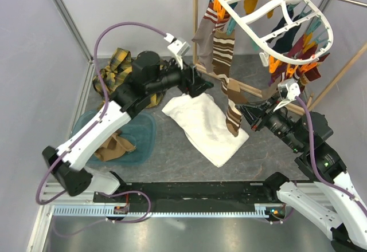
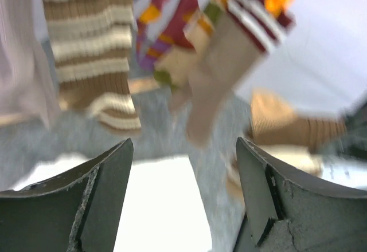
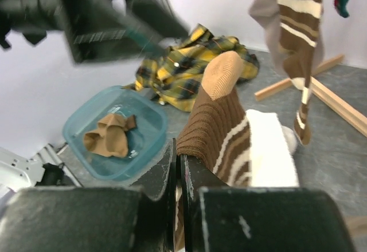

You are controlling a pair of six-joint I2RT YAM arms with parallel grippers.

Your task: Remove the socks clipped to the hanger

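Blurred socks (image 2: 221,74) in left wrist view; hanger (image 1: 245,31) cropped at top edge

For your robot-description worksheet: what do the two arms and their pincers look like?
The left arm and right arm have white shells, black joints and a looping purple cable each. The left pincer and right pincer have two dark, wedge-shaped fingers with scuffed edges.

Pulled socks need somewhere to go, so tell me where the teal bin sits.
In the top view the teal bin sits on the left, under the left arm, beside the white towel, with a tan sock inside.
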